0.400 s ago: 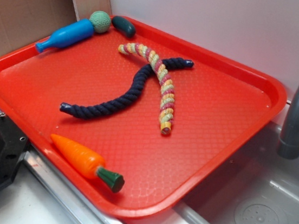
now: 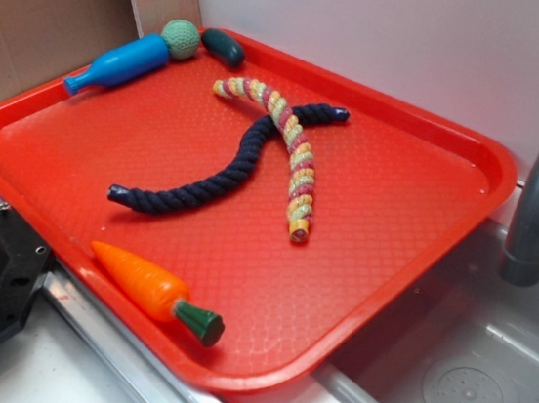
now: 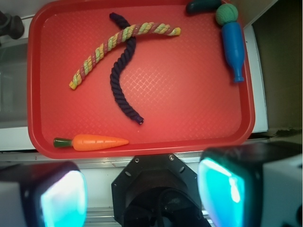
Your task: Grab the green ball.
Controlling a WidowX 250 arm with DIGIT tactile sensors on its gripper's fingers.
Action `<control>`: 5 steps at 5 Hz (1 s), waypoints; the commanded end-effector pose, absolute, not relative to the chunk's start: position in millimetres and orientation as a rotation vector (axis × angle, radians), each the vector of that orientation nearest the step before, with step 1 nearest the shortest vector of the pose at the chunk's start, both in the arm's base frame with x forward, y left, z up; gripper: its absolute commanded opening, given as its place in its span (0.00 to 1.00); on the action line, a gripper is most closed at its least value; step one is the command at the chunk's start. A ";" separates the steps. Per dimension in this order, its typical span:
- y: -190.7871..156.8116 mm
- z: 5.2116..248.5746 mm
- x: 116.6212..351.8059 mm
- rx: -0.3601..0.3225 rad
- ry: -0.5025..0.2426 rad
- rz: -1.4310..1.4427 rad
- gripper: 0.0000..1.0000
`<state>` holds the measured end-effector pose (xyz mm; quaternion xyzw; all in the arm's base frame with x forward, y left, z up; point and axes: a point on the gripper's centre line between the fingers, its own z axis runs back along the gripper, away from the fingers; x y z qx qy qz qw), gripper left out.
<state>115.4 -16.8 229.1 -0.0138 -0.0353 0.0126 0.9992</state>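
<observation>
Round, with no long axis, the green ball (image 3: 226, 13) sits in the tray's (image 3: 199, 94) corner, touching the blue bottle (image 3: 233, 47). Well apart, the gripper (image 3: 142, 189) hangs with fingers (image 3: 64, 196) spread, empty.

knitted matt green ball (image 2: 179, 38), glossy textured plastic tray (image 2: 375, 224)

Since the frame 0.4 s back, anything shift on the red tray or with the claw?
Nothing visibly changed. The knitted pale green ball sits in the far corner of the red plastic tray, touching the blue plastic bottle toy, as before. Both ropes and the carrot lie where they were. The claw hangs open short of the tray, holding nothing.
</observation>
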 end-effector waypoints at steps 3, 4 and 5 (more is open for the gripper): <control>96.9 147.1 248.1 0.110 -0.404 0.483 1.00; 96.9 147.1 248.1 0.110 -0.404 0.483 1.00; 96.9 147.1 248.1 0.110 -0.404 0.483 1.00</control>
